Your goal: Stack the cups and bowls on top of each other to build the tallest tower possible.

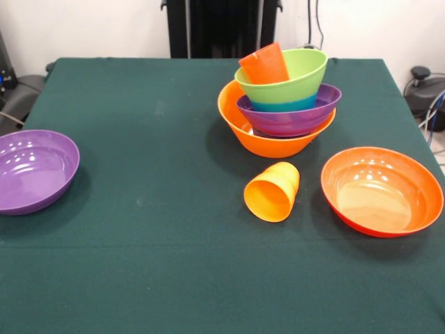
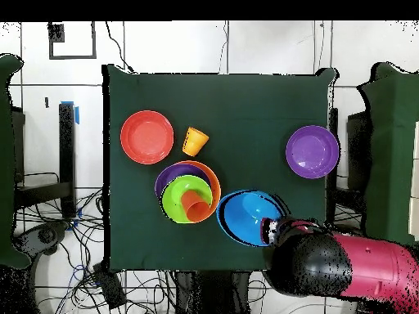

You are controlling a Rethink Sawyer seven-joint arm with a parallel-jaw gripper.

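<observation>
Currently placed, left to right in the front view: purple bowl at the left edge, the tower upper centre, yellow-orange cup just below it, red-orange bowl at the right.

Tower make-up, bottom to top: large yellow-orange bowl, second purple bowl, a blue band of a nested bowl, lime green bowl, red-orange cup leaning inside the green rim.

Overhead view only: medium blue bowl lower centre, right of the tower; gripper at that bowl's lower right rim, below the black and red arm. Closed. Holding the bowl.

Likely faults:
- Upper bowls seated off-centre toward the right in the base; expect a slide or tip under any sideways push.
- Red-orange cup tilted, not seated flat; likely to topple if a bowl is set on it.
- Yellow-orange cup lying on its side, mouth toward the camera; liable to roll when touched.
- Arm close to the tower; risk of a knock.

Materials: glossy hard plastic throughout, smooth and slippery. Bowls round, shallow, curved walls. Cups tapered; stepped rim band on the yellow-orange one. Dark green cloth matte.
</observation>
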